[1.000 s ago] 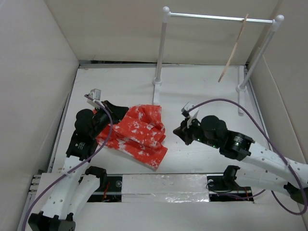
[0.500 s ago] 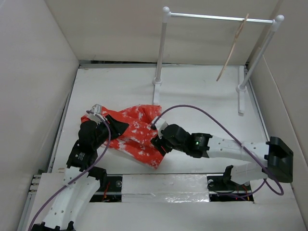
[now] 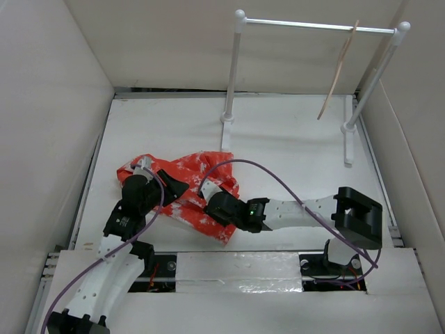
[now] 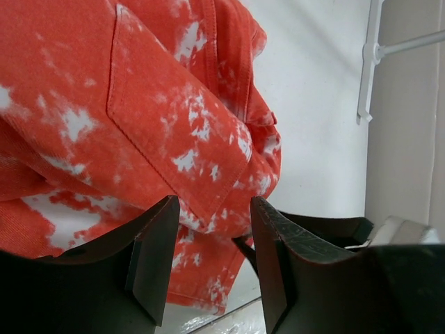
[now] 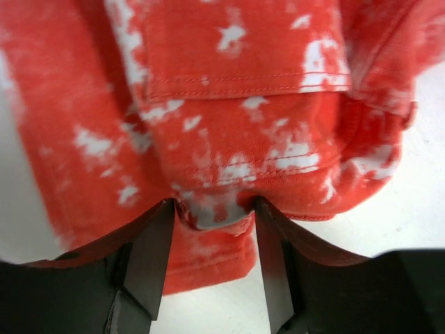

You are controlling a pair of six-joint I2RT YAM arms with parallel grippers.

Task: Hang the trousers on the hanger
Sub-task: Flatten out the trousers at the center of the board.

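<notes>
soft orange-red cloth trousers with white blotches (image 3: 201, 182): crumpled in a heap on the white table (image 3: 292, 139), near side of the white two-post rail stand (image 3: 233, 69), closest to its left post. The thin pale wooden hanger (image 3: 337, 69) hangs tilted off the stand's rail by the right post, well apart from the cloth.

- left gripper (image 4: 212, 209): fingers spread, nothing clamped, patch pocket (image 4: 174, 132) right in front of it. It sits on the heap's side away from the stand's right post.
- right gripper (image 5: 214, 203): jaws apart around a bunched fold at the cloth edge that touches both fingers. Can't tell if it bites yet.

Step looks like: get two holds, then lift.

- Take the same edge with both grippers, holds well apart, so the cloth spreads instead of balling up.
- Close on a full fold, not the pocket flap alone.
- Raise both together, no tug-of-war.
- Let the legs hang free before heading to the stand.

Count: one pair of trousers, one hanger, one stand (two posts), two grippers.
</notes>
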